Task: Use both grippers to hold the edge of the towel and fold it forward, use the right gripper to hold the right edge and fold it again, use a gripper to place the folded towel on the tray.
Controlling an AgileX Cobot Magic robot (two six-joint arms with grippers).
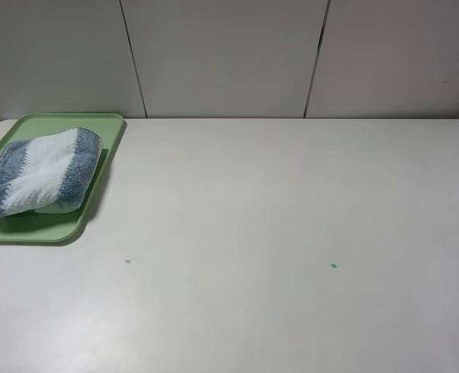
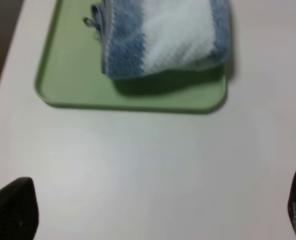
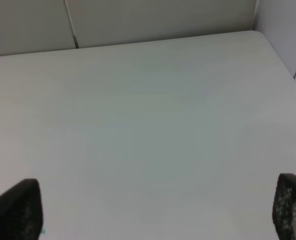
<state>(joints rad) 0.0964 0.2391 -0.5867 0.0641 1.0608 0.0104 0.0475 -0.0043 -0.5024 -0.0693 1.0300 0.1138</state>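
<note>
Soft, even overhead light, faint shadow under the towel (left wrist view slightly blurred).

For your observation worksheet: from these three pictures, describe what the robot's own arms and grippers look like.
Little shows. The arms are out of the high view. Each wrist view catches only two black fingertips at the frame's corners: the left gripper's look matte black, and the right gripper's show a fine dotted mesh texture on one fingertip. No cables, rings or markings are visible.
</note>
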